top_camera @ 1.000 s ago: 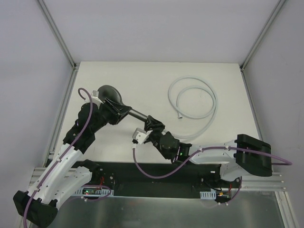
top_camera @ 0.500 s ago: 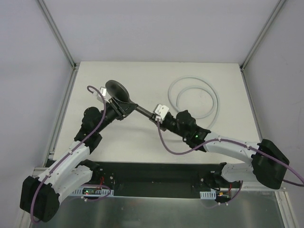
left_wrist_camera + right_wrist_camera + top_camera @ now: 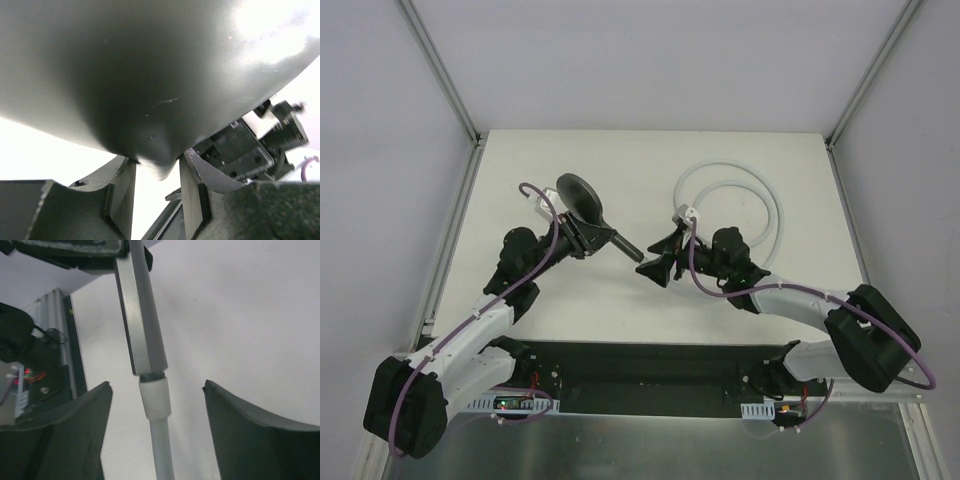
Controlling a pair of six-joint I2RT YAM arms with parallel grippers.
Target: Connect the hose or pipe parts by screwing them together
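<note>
On the left wrist view, shower head point(image 3: 150, 75) is cropped — left hand point(image 3: 156, 185) clamps it; right hand point(image 3: 657, 262) gapes empty.

Hose coil point(image 3: 725, 165) obstructs the table's point(image 3: 580, 295) far right.

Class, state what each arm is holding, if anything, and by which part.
The left fingers pinch the shower head at its neck, where the handle meets the round head. The right fingers stand open, holding nothing.
</note>
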